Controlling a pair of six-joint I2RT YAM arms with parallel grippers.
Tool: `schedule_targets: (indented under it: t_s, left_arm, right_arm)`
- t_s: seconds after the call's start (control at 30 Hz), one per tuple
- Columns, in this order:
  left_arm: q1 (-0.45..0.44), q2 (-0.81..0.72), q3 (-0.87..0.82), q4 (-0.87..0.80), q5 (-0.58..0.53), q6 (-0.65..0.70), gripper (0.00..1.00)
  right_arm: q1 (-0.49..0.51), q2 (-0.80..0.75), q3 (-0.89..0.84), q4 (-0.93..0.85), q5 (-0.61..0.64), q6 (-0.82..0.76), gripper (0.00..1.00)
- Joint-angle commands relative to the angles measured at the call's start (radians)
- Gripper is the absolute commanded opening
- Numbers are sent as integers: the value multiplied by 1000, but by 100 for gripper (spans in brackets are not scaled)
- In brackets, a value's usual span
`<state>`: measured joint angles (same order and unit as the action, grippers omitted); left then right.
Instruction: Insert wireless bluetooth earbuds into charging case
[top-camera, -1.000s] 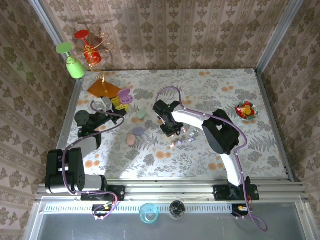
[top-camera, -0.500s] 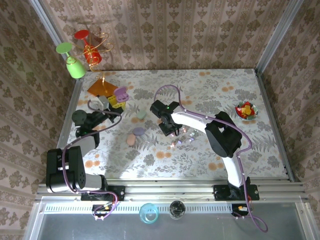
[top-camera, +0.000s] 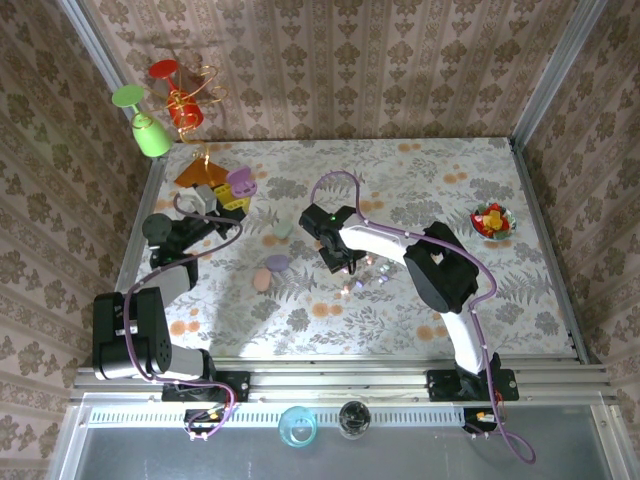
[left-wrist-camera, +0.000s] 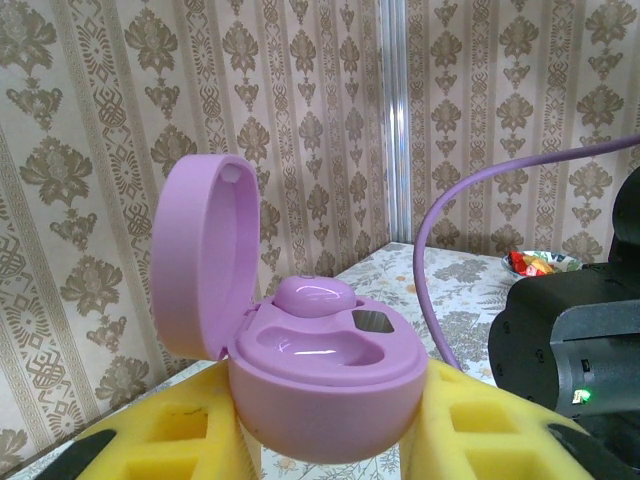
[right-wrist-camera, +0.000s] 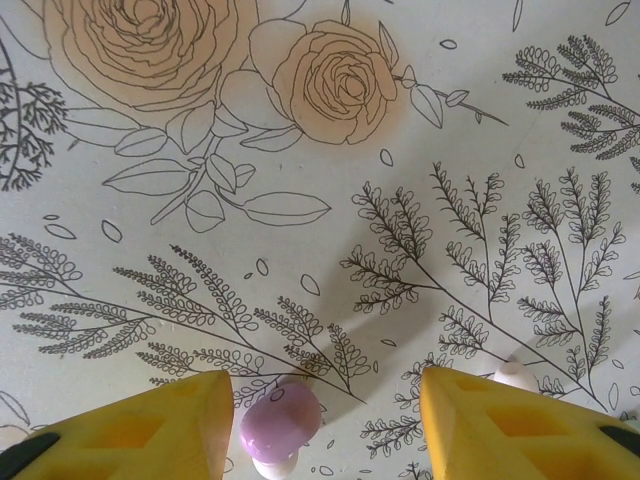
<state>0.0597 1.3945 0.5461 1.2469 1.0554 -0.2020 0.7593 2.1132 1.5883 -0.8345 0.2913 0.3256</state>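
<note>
My left gripper (left-wrist-camera: 330, 440) is shut on a purple charging case (left-wrist-camera: 325, 385) held up off the table. Its lid (left-wrist-camera: 200, 255) stands open, and one purple earbud (left-wrist-camera: 312, 297) sits in the far socket while the near socket is bare. From above, this case (top-camera: 241, 181) is at the back left with the left gripper (top-camera: 226, 196) below it. My right gripper (top-camera: 340, 262) is open and low over the table's middle. A purple earbud (right-wrist-camera: 280, 428) lies on the cloth between its yellow fingers (right-wrist-camera: 170, 425), close to the left one. More small earbuds (top-camera: 365, 271) lie just right of it.
Three shut cases lie left of the right gripper: green (top-camera: 284, 229), purple (top-camera: 277, 263), pink (top-camera: 262, 279). A bowl of red and yellow sweets (top-camera: 492, 219) stands far right. An orange sheet (top-camera: 194, 172) and a green glass (top-camera: 149, 131) are at the back left.
The right gripper's jaws have opened wider over the purple earbud. The left gripper has carried the open case a little toward the back left.
</note>
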Motion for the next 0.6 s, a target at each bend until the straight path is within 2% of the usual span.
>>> schedule_targets:
  t_s: [0.0, 0.27, 0.57]
  left_arm:
    - [-2, 5, 19, 41, 23, 0, 28]
    - [-9, 3, 14, 42, 18, 7, 28]
    - [-12, 0, 12, 42, 17, 7, 28]
  right_arm:
    - [-2, -2, -27, -13, 1, 10, 53]
    - [-3, -54, -94, -15, -6, -3, 53]
    - [-1, -78, -110, -24, 6, 5, 49]
